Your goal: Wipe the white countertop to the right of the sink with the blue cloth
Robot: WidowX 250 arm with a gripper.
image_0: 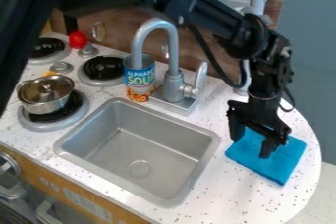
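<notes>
The black gripper (250, 147) hangs at the right side of the counter, pointing down over a folded blue cloth (275, 165). Its two fingers are spread apart, one near the cloth's left corner and the other above its middle. Blue fabric shows between them, and nothing is gripped. Whether the fingertips touch the cloth I cannot tell. Part of the cloth's upper edge is hidden behind the gripper.
Left of the cloth is a grey sink (141, 152) with a curved faucet (173, 61) behind it. A soup can (139, 79) stands beside the faucet. A metal pot (46, 95) sits on the front-left burner, and a red object (77, 40) lies at the back.
</notes>
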